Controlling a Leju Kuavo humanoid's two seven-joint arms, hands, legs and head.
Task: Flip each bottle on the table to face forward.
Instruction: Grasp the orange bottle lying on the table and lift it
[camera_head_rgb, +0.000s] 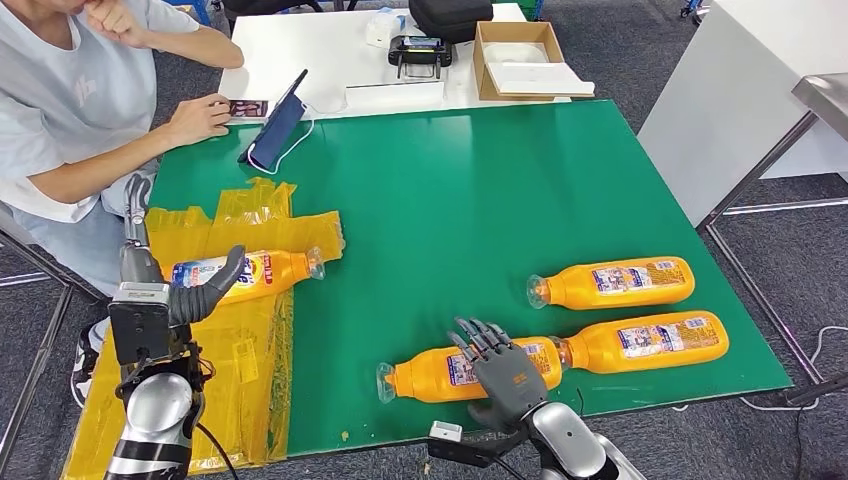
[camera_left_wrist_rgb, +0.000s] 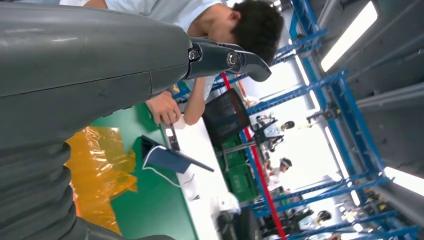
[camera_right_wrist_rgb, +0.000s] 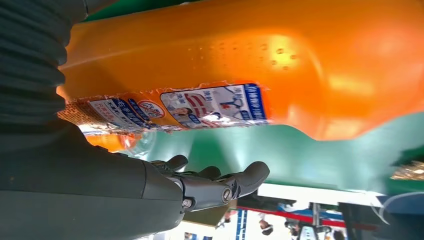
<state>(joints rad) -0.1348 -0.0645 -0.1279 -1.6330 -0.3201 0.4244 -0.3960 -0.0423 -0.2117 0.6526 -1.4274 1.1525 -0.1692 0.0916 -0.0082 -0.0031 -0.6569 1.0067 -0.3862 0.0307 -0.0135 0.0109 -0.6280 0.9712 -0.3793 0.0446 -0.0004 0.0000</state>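
Right hand (camera_head_rgb: 508, 375) at about 6 o'clock, fingers spread over the middle of the nearest orange bottle (camera_head_rgb: 440, 372), palm close above it, grip not discernible; that bottle lying on its side on the green table (camera_head_rgb: 450, 190), base end-to-end with the neck of a second bottle (camera_head_rgb: 645, 338) at 4 o'clock. Left hand (camera_head_rgb: 175, 300) at 8 o'clock, open and raised near a third bottle (camera_head_rgb: 245, 273) on yellow plastic sheeting (camera_head_rgb: 240, 360). Farther out at 3 o'clock, a fourth bottle (camera_head_rgb: 615, 282) on its side; at 11 o'clock, a seated person (camera_head_rgb: 90, 100) by a propped tablet (camera_head_rgb: 278, 125).
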